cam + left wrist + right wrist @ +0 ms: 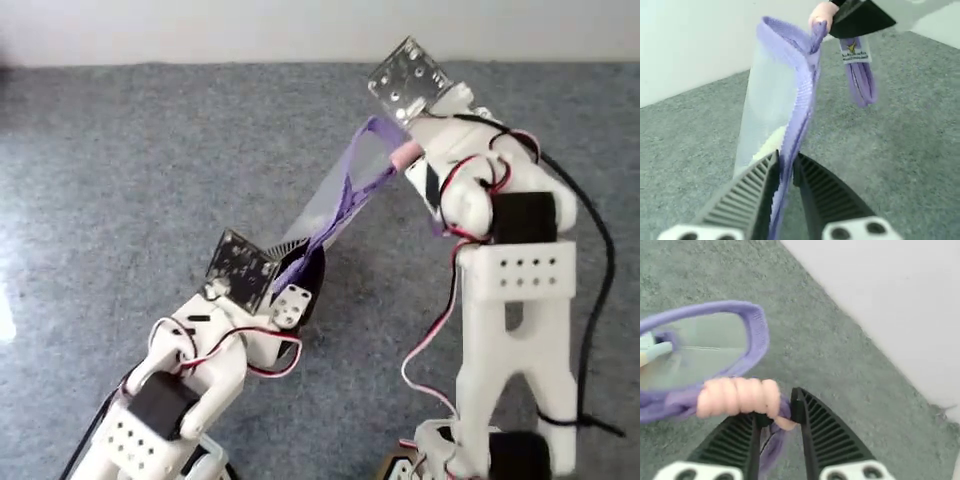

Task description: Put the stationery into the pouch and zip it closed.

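A clear pouch (335,190) with a purple zipper edge hangs stretched in the air between both arms. My left gripper (300,272) is shut on its lower end; in the left wrist view the fingers pinch the purple zipper band (790,145). My right gripper (415,165) is shut at the upper end on the purple tab by the pink zipper pull (737,396), which lies against the gripper (775,412). A pale item (767,145) shows through the pouch wall, and stationery (655,350) shows inside in the right wrist view. A purple loop with a tag (862,82) dangles below the right gripper (842,25).
Grey carpet-like table surface (120,180) spreads all around, with a white wall (200,30) along the far edge. The white right arm base (515,330) stands at the right front.
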Action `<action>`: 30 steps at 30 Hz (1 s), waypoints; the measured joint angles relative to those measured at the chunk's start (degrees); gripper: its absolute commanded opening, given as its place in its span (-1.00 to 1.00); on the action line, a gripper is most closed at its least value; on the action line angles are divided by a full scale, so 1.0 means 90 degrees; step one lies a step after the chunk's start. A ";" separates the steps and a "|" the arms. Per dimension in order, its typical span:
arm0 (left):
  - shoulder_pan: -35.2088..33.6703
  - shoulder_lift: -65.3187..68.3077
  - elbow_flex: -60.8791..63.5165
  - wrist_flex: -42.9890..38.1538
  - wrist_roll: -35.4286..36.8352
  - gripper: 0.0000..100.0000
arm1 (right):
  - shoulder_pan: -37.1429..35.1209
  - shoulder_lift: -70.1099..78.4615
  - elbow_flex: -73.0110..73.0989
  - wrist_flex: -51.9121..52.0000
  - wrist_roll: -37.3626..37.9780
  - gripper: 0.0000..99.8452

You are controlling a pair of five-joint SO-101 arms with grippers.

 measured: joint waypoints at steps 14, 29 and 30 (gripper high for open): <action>-0.0166 -0.0879 0.0088 0.0723 0.0020 -0.95 | 0.0449 0.1104 -0.1397 0.0195 -0.0020 -0.98; -0.1211 -0.0889 0.0195 0.0361 0.0029 -0.71 | -0.0586 0.0117 -0.1993 0.1797 0.0625 -0.98; -0.1250 -0.0889 0.0274 0.0274 0.0029 -0.71 | -0.0654 0.0049 -0.1993 0.1856 0.0694 -0.98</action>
